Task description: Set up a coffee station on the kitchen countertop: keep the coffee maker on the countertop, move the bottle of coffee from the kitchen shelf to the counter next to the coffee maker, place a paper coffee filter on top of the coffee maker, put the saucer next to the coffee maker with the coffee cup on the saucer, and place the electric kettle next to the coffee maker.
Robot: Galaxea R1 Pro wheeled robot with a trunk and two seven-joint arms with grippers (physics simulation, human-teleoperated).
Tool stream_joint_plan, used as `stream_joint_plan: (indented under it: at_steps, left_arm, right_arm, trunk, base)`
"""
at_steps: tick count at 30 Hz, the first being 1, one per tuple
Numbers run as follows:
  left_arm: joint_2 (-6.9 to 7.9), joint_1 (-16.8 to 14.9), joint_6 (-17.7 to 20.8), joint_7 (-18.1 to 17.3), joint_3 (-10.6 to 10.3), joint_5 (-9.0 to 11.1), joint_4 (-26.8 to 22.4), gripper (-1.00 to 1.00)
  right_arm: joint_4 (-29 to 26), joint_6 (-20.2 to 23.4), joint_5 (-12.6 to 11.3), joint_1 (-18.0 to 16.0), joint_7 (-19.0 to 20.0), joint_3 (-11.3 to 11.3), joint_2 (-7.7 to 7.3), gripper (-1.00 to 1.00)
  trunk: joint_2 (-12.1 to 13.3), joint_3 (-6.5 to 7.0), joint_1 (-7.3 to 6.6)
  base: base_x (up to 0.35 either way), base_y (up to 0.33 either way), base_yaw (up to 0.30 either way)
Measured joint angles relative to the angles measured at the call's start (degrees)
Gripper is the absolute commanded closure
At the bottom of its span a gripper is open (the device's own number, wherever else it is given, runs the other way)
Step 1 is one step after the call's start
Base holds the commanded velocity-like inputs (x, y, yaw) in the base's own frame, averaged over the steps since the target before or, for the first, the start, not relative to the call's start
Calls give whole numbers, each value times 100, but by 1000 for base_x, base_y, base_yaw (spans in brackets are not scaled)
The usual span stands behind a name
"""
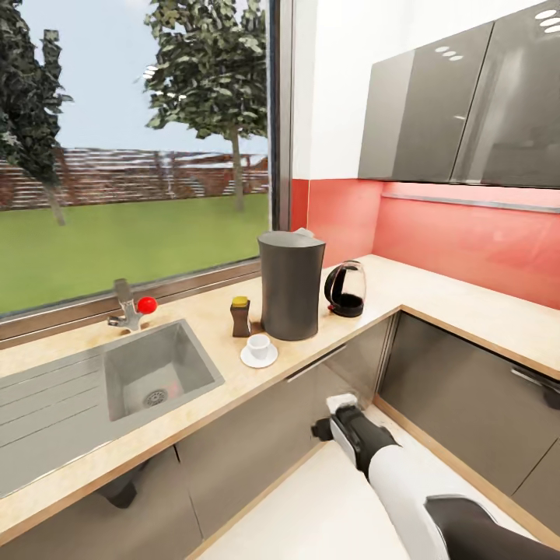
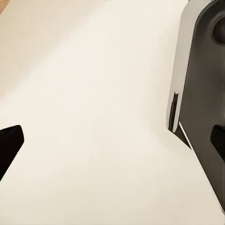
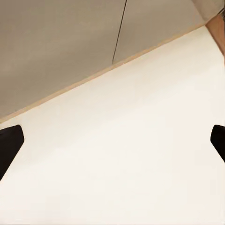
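Observation:
The tall dark grey coffee maker (image 1: 292, 286) stands on the beige countertop (image 1: 435, 299) near its corner. A small pale shape shows just above its top rim; I cannot tell what it is. The electric kettle (image 1: 345, 288) sits close on its right. On its left stands the bottle of coffee (image 1: 240, 316), brown with a yellow cap. In front, the white coffee cup (image 1: 259, 344) rests on the saucer (image 1: 258, 358). My right gripper (image 1: 330, 416) hangs low before the cabinets, over the floor. The right gripper (image 3: 112, 143) is open and empty, and so is the left gripper (image 2: 112, 143).
A steel sink (image 1: 155, 377) with a tap (image 1: 127, 305) and a red ball (image 1: 147, 304) lies left of the station. Grey cabinet fronts (image 1: 459, 397) line both counter runs, with wall cabinets (image 1: 467, 101) above. A dark part of my own body (image 2: 204, 93) is beside the left gripper.

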Motion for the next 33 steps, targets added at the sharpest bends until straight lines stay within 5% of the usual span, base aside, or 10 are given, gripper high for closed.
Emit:
stream_joint_plan:
  at_steps: [8,11,16,22,33]
  left_arm:
    - [-12,0,-219,1,-3,6,-19,-100]
    - [-17,0,-400,1,13,6,-22,-100]
    - [-25,0,-538,7,24,8,-22,-100]
    - [-34,0,-831,11,28,15,-5,-100]
    - [-191,1,-968,3,11,8,45,-100]
  right_arm:
    - [1272,-1809,-2,85,-11,3,1,-100]
    - [1393,-2295,-6,444,-15,-3,-169,-100]
    - [1422,-2674,-15,1140,-13,-2,-388,-100]
    - [1435,-3231,-3,1907,-6,7,-425,-100]
    - [1440,-3164,-8,3114,7,-5,-523,-100]
  trunk:
    - [0,0,0]
    - [-1,-1,0]
    - [-1,-1,0]
    - [-1,-1,0]
    - [-1,0,0]
  base:
    - [0,0,0]
    - [0,0,0]
    - [0,0,0]
    - [0,0,0]
    - [0,0,0]
